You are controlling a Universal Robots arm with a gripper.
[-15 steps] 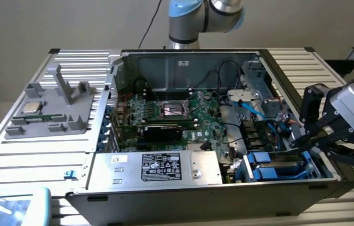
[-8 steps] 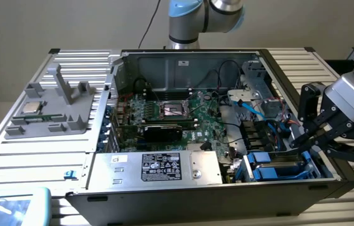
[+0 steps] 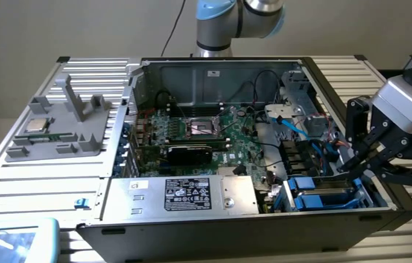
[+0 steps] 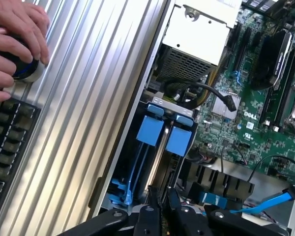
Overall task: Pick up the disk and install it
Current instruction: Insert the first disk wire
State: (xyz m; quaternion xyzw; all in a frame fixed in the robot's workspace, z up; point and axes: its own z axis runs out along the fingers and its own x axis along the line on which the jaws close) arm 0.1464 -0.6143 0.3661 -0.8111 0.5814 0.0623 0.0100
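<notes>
Closest in the exterior view, a pale blue-rimmed object [image 3: 9, 238] is poking in at that view's left corner, lying on the slatted metal table [image 3: 38, 183]. Just behind it, the open computer case [image 3: 228, 233] is lying with its insides facing up. Behind its near wall a big silver box with a black label [image 3: 191, 194] is sitting. To the exterior view's right of that box, the disk [image 3: 326, 190] is resting in the drive bay, its silver-grey body showing between the parts of its blue carrier. The gripper [image 3: 357, 163] is hanging just over the far right corner of that bay, pointing down into the case. In the wrist view the gripper [image 4: 161, 195] is holding its black fingers close together, with a narrow slit between them and nothing visible in it. Beyond the fingertips two blue carrier tabs [image 4: 150, 130] are standing side by side in the bay. Outside the case wall, a person's hand [image 4: 12, 34] is cupping a round black object [image 4: 22, 69] beside a dark keyboard [image 4: 5, 142]. Farther back in the exterior view, the green motherboard [image 3: 206, 131] is lying in the case, and a blue cable [image 3: 293, 129] is running beside it. On the table at that view's left, a grey fixture [image 3: 63, 129] is carrying a small square chip [image 3: 38, 125]. Farthest off, the robot arm [image 3: 224, 22] is rising behind the case.
</notes>
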